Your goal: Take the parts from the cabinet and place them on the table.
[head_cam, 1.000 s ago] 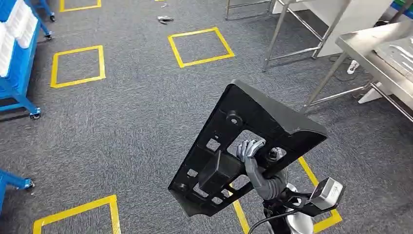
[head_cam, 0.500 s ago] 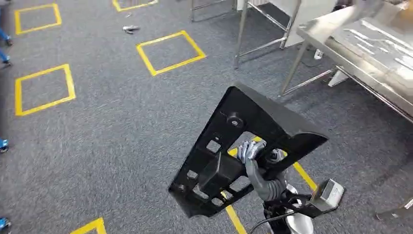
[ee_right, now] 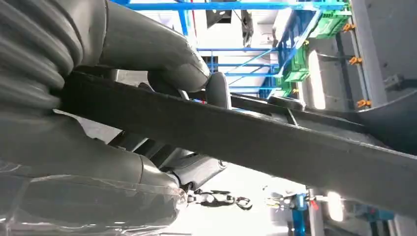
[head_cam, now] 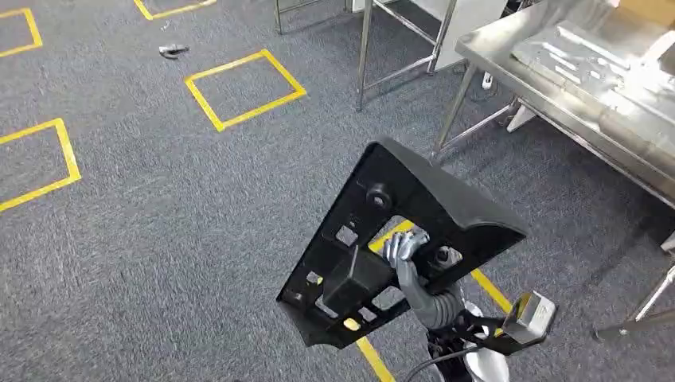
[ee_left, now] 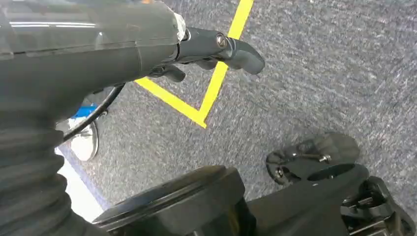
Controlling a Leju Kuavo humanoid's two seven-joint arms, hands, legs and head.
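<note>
Gripping the black plastic panel point(head_cam: 398, 247) through a cutout, the right hand point(head_cam: 407, 253) risks swinging it (tilted, broad) into the steel table point(head_cam: 557, 103); left hand point(ee_left: 216, 46) open, holding nothing.

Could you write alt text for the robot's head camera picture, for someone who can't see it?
The robot's right hand holds up a large flat black plastic part with cut-out holes, above grey carpet marked with yellow tape squares. A stainless steel table carrying silvery metal parts stands at the upper right.
</note>
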